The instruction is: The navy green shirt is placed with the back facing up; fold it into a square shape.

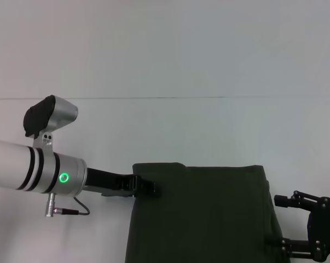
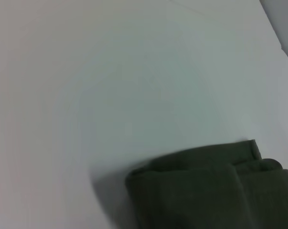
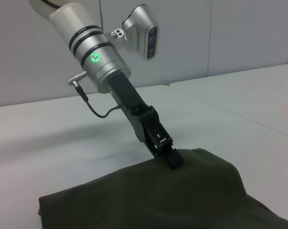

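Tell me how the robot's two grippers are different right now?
The left gripper presses its black fingertips onto the dark olive-green folded shirt at its far left corner. The right gripper sits beside the shirt's right edge with fingers spread open. Both are black and close to the white table.

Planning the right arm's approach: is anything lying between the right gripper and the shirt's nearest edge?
No. In the head view only a bare strip of table separates the right gripper from the navy green shirt.
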